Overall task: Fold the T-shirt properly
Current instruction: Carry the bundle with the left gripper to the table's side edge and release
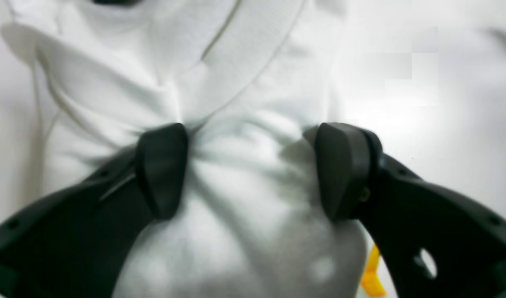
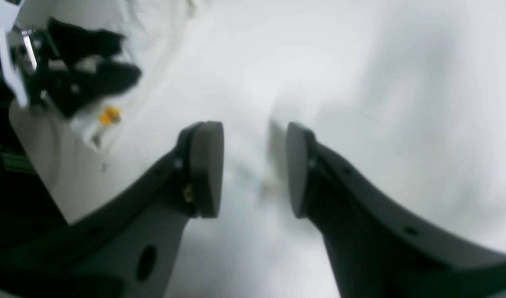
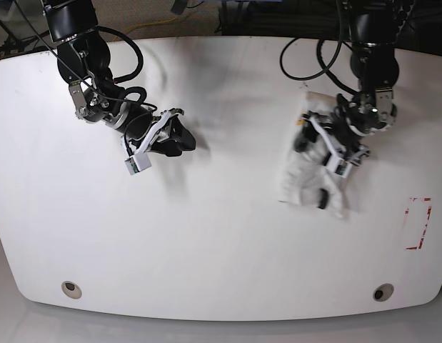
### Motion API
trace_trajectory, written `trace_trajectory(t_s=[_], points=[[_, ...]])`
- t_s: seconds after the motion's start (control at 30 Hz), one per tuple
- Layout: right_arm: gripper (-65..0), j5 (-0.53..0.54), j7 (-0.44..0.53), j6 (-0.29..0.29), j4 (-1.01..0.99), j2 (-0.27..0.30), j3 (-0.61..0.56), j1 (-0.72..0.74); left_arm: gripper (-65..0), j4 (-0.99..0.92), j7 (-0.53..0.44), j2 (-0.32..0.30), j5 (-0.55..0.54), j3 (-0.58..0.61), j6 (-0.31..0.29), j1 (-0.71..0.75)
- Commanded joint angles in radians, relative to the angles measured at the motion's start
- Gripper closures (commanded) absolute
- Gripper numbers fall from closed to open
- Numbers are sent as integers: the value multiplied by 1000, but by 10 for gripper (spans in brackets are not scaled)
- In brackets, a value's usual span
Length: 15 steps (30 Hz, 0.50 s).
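The white T-shirt [image 3: 295, 182] lies bunched in a small heap on the right part of the white table [image 3: 221, 236]. My left gripper [image 3: 311, 168] has hold of the heap. In the left wrist view its fingers [image 1: 161, 169] stand wide apart with a bulge of wrinkled fabric [image 1: 244, 198] between them, so the left gripper [image 1: 253, 169] is holding the shirt. A bit of yellow print [image 1: 370, 275] shows by the right finger. My right gripper [image 3: 183, 141] is open and empty over bare table, far left of the shirt. The right wrist view shows its gap [image 2: 255, 169] and the shirt [image 2: 112, 120] far off.
A red tape rectangle [image 3: 418, 223] marks the table near its right edge. Two round holes [image 3: 71, 289] [image 3: 382, 292] sit near the front edge. Cables hang behind the arms at the back edge [image 3: 306, 64].
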Motion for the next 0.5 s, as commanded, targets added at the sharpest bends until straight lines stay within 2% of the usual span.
trace_trajectory(t_s=[0.0, 0.1, 0.23, 0.47], points=[[-231, 21, 21, 17, 20, 9, 6, 13, -458, -41, 109, -91, 73, -55, 20, 9], [-231, 21, 21, 18, 20, 9, 6, 13, -458, -109, 103, -174, 72, -121, -38, 8], [-231, 21, 21, 17, 20, 9, 3, 9, -458, -213, 16, -272, 75, -207, -92, 14], [-231, 15, 24, 9, 21, 9, 4, -14, -458, -316, -58, -433, 72, -224, -150, 14]])
